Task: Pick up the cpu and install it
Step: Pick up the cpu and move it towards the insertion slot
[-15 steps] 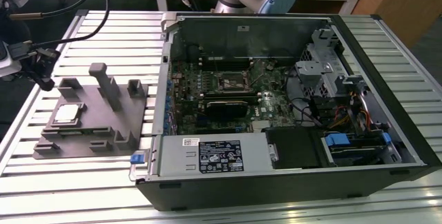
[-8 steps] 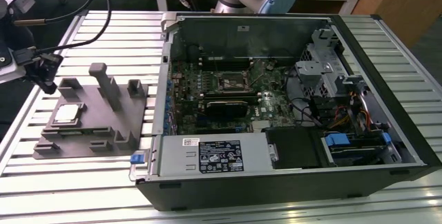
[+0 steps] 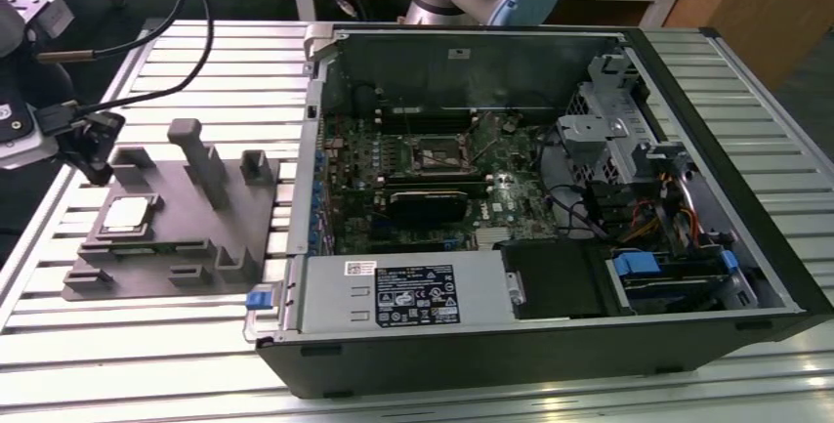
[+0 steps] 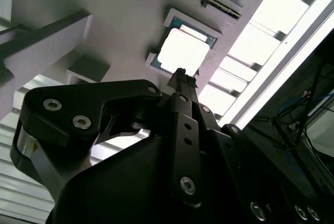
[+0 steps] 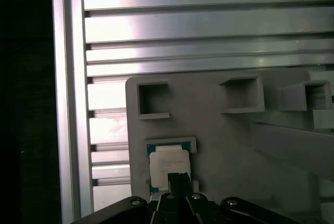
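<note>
The cpu [image 3: 127, 213] is a small square chip with a bright silver top. It lies flat in a pocket of the gray fixture tray [image 3: 195, 218], at the exterior view's left. My gripper [image 3: 94, 171] hangs just beyond the tray's left edge, a little above the cpu and not touching it. Both wrist views show the cpu [image 4: 183, 51] [image 5: 166, 162] close past the gripper [image 4: 181, 76] [image 5: 177, 178]. The fingertips are pressed together with nothing between them. An open socket [image 3: 439, 155] sits on the motherboard inside the computer case.
The open computer case [image 3: 729, 276] takes up the middle and right of the slatted metal table [image 3: 209, 62]. A black heatsink [image 3: 424, 204] lies below the socket, and drive cages and cables crowd the case's right side. Upright posts [image 3: 195, 149] rise from the tray.
</note>
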Tool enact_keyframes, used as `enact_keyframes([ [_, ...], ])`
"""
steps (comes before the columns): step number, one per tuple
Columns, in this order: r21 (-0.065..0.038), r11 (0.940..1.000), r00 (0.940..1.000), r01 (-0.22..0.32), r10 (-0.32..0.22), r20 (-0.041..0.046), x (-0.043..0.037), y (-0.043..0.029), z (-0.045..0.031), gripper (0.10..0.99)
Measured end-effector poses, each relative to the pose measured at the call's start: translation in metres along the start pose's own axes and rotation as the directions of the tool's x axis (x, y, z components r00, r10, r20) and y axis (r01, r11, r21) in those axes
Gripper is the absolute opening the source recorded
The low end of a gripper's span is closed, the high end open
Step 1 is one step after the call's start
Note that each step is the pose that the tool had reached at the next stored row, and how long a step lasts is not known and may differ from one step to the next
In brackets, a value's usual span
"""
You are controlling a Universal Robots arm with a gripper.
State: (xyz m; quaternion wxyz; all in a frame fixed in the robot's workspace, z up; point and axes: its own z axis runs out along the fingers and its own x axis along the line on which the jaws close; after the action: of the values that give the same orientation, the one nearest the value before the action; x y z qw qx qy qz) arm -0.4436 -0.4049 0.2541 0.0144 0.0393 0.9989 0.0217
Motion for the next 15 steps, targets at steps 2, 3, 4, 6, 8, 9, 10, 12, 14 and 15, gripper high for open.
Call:
enact_keyframes([
  [2,0.000,1.0000,1.0000,0.000,0.000,0.0001,0.0002,-0.0002,0.0029,0.106],
  [3,0.000,1.0000,1.0000,0.000,0.000,0.0001,0.0003,-0.0002,0.0041,0.106],
  [4,0.000,1.0000,1.0000,0.000,0.000,0.0001,0.0004,-0.0003,0.0053,0.106],
  [6,0.000,1.0000,1.0000,0.000,0.000,0.0002,0.0006,-0.0004,0.0077,0.106],
  [8,0.000,1.0000,1.0000,0.000,0.000,0.0001,0.0008,-0.0005,0.0101,0.106],
  [9,0.000,1.0000,1.0000,0.000,0.000,0.0001,0.0009,-0.0005,0.0115,0.106],
  [10,0.000,1.0000,1.0000,0.000,0.000,0.0001,0.0010,-0.0006,0.0128,0.106],
  [12,0.000,1.0000,1.0000,0.000,0.000,0.0001,0.0013,-0.0008,0.0157,0.106],
  [14,0.000,1.0000,1.0000,0.000,0.000,0.0001,0.0016,-0.0009,0.0187,0.106],
  [15,0.000,1.0000,1.0000,0.000,0.000,0.0001,0.0019,-0.0010,0.0202,0.106],
])
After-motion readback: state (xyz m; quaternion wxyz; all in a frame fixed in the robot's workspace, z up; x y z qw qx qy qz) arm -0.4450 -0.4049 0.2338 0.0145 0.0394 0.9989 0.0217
